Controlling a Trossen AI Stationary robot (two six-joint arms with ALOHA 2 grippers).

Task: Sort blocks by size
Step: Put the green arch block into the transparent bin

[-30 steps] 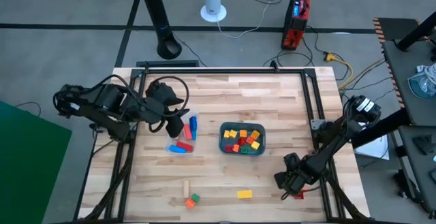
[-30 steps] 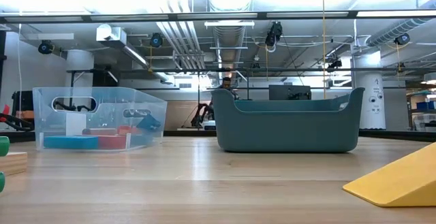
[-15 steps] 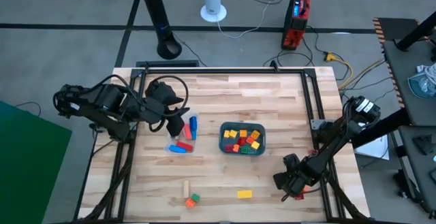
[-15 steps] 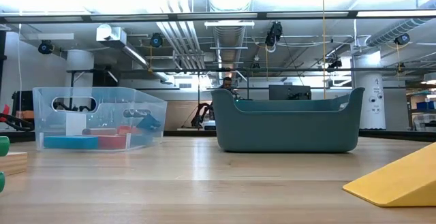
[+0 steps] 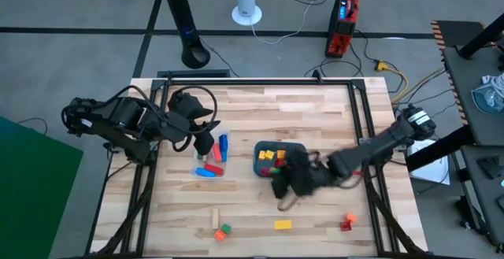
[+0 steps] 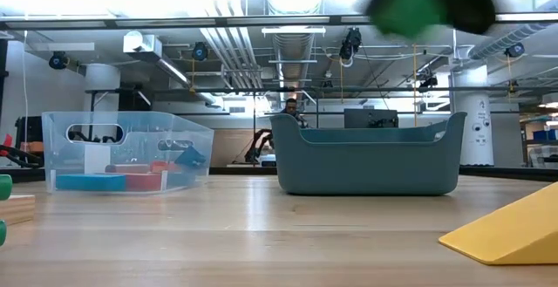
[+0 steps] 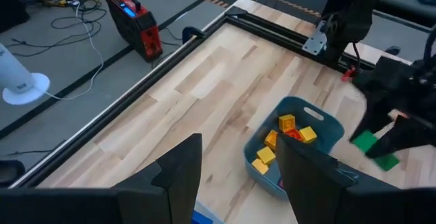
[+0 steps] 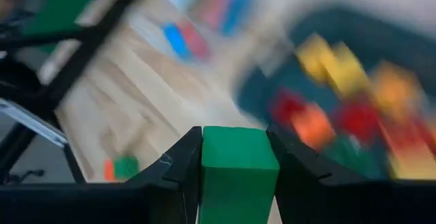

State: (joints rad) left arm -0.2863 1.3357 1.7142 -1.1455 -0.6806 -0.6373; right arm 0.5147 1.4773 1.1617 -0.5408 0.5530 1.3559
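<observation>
My right gripper (image 8: 238, 149) is shut on a green block (image 8: 238, 176) and hangs at the near edge of the teal tray (image 5: 260, 150), which holds several red, orange and yellow blocks (image 7: 289, 132). The green block (image 7: 373, 148) also shows in the left wrist view, just beside the tray. My left gripper (image 5: 206, 139) waits open over the clear container (image 6: 122, 152), where blue and red blocks (image 5: 211, 168) lie on the bottom. My right gripper pinches the green block by two opposite sides (image 8: 208, 166) between its two fingers. The block's end face points away from the wrist. It is lifted clear of the table, above the height of the tray's rim (image 6: 366, 130).
On the table lie a yellow block (image 5: 282, 224) near the front edge, a red and an orange block (image 5: 346, 223) at the near right, and a wooden bar with small orange and green blocks (image 5: 220, 231) at the near left.
My right gripper has swung fast from the table's near right corner toward the left and up, to the near edge of the teal tray, with the green block between its fingers. A red and an orange block now show where it was.
</observation>
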